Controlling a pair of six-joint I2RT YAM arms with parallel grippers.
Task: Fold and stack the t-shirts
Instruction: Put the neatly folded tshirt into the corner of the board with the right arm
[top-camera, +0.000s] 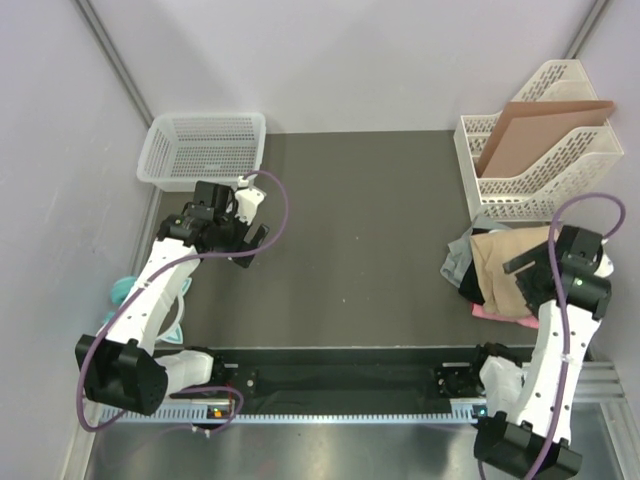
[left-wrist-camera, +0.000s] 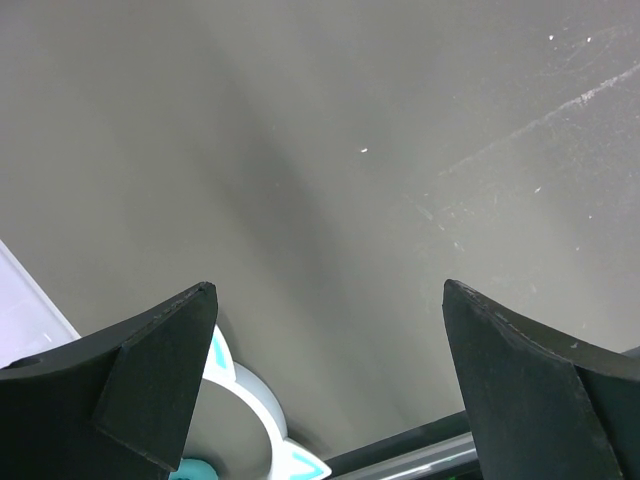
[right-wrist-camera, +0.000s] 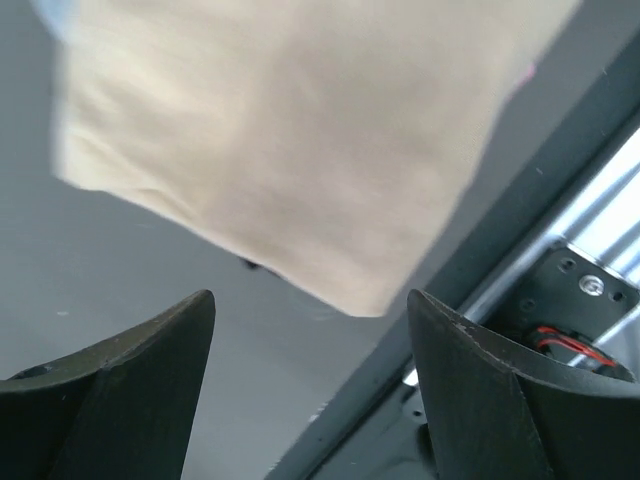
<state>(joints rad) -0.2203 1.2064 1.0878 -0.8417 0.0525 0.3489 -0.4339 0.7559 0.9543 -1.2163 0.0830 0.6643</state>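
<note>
Tan t-shirt (top-camera: 503, 262) topping pile at right side of table (top-camera: 370, 220), just in front of white file rack (top-camera: 540, 170); grey shirt (top-camera: 458, 262) and pink shirt (top-camera: 495, 312) peeking out beneath. Right gripper (right-wrist-camera: 310, 300) above it, jaws apart, gripping nothing. Left gripper (left-wrist-camera: 328, 290) spread wide over table near white basket (top-camera: 205, 150).

Robot lab; enclosed table (top-camera: 360, 230) (plain walls (top-camera: 350, 60))

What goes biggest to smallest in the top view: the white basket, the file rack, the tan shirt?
1. file rack
2. white basket
3. tan shirt, which is partly hidden, so it may really be nearer the basket's size.
</note>
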